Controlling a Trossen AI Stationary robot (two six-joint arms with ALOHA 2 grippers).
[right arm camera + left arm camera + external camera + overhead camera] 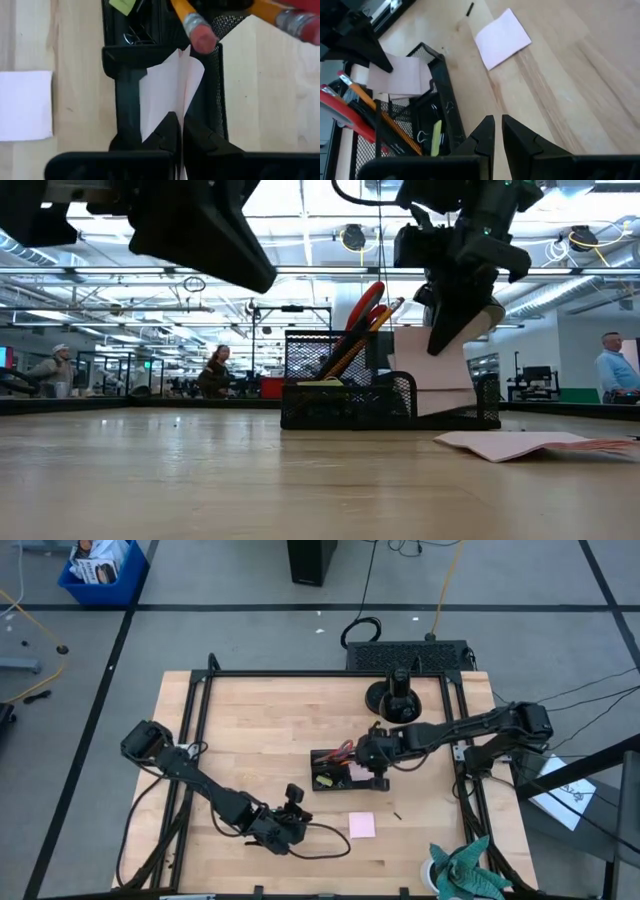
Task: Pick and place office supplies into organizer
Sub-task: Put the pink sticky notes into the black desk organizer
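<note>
The black mesh desk organizer [338, 768] is open to my overhead view, and I make out red-handled scissors [358, 315], orange pencils [196, 27], binder clips [424, 136] and a yellow-green piece [436, 138] inside. Right gripper [177, 131] clamps pale pink sticky sheets [170, 85] over its end compartment. Left gripper [497, 131], fingers nearly together, hovers empty near a loose pink sticky-note pad [361, 825] on the wooden table [250, 740].

Black mesh organizer [390, 405] holds scissors [357, 315], pencils [196, 27]; pink sheet [170, 95] upright in it.

Right pincer [462, 330] pinches pink sheet [440, 375] over organizer [350, 405].
</note>
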